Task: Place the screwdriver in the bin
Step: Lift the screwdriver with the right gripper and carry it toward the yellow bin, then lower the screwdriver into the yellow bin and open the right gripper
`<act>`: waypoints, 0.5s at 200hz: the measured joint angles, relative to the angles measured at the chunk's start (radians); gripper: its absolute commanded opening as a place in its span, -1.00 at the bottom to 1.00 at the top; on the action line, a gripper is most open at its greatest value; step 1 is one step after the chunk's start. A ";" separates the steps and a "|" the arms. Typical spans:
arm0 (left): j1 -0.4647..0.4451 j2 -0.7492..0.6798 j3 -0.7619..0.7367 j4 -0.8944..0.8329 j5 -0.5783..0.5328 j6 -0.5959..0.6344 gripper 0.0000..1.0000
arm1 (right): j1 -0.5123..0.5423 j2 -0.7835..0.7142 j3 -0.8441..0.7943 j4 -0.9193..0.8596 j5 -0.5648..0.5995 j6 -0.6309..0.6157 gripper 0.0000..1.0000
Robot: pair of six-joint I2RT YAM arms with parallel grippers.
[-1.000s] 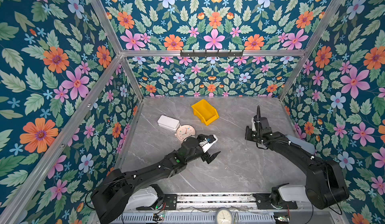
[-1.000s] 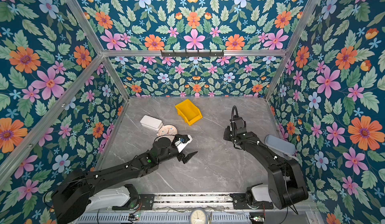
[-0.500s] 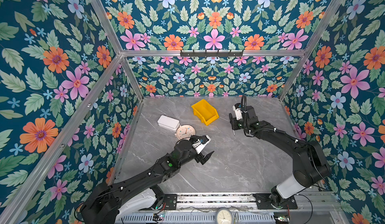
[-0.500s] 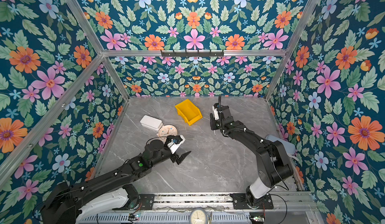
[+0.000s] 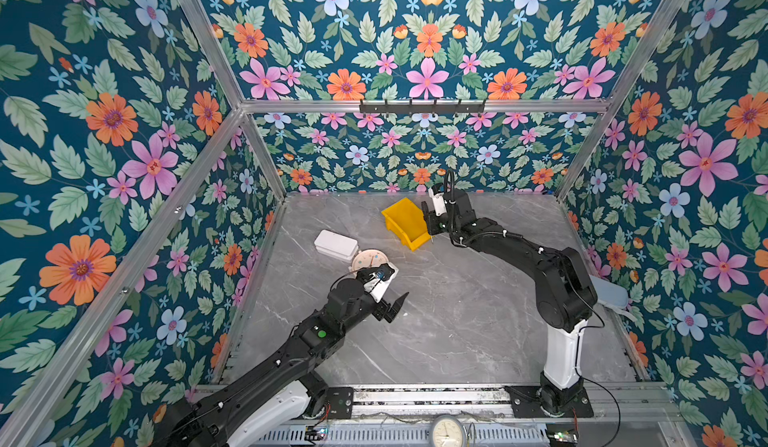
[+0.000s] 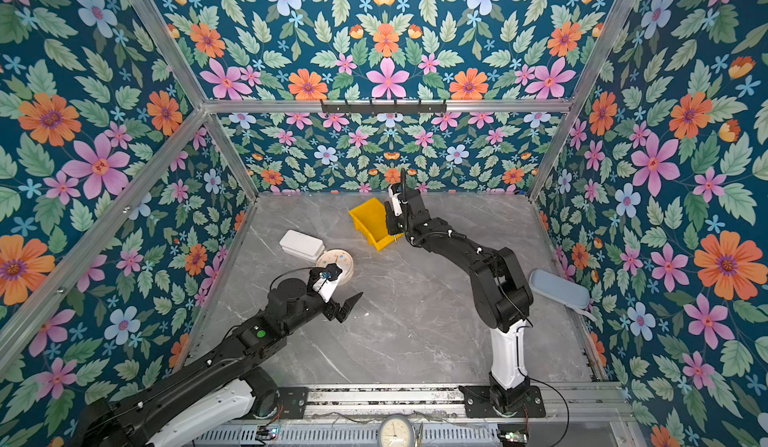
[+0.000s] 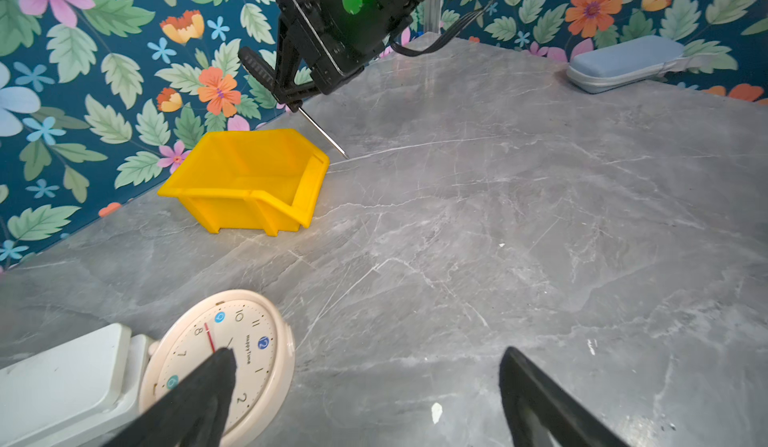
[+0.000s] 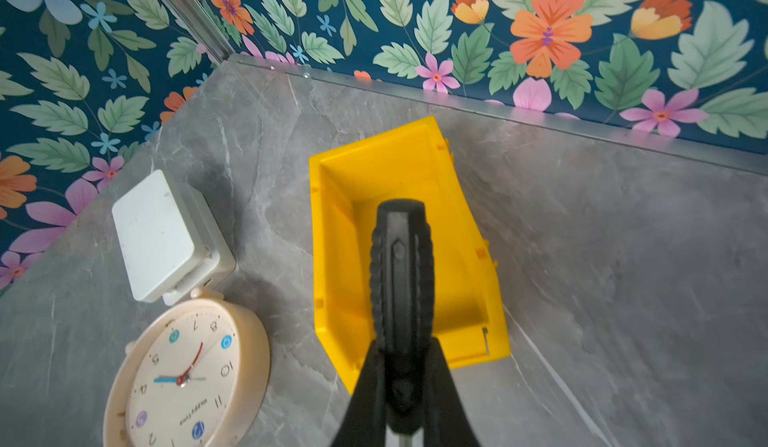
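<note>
Screwdriver (image 8: 401, 266) gripped by its handle, right gripper (image 8: 402, 355) clamped tight, poised above the yellow bin (image 8: 332, 237) near the desk's (image 8: 623, 258) far edge. Pickup done, release still to come. Left gripper (image 7: 365, 357) gapes empty.

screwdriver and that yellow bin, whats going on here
The right gripper is shut on the black-handled screwdriver and holds it in the air right at the yellow bin. The screwdriver is not yet in the bin, which is empty. The left gripper hangs open by the clock, holding nothing.
</note>
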 measured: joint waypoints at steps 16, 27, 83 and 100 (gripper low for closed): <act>0.005 -0.016 -0.009 -0.001 -0.026 0.000 1.00 | 0.005 0.051 0.062 0.010 0.019 0.031 -1.00; 0.010 -0.020 -0.014 0.002 -0.036 0.000 1.00 | 0.007 0.085 0.098 0.013 0.027 0.051 -1.00; 0.022 -0.022 -0.047 0.056 -0.106 -0.009 1.00 | 0.013 0.227 0.249 0.042 0.072 0.136 -1.00; 0.023 -0.022 -0.047 0.071 -0.118 -0.011 1.00 | 0.011 0.262 0.286 0.053 0.083 0.150 -1.00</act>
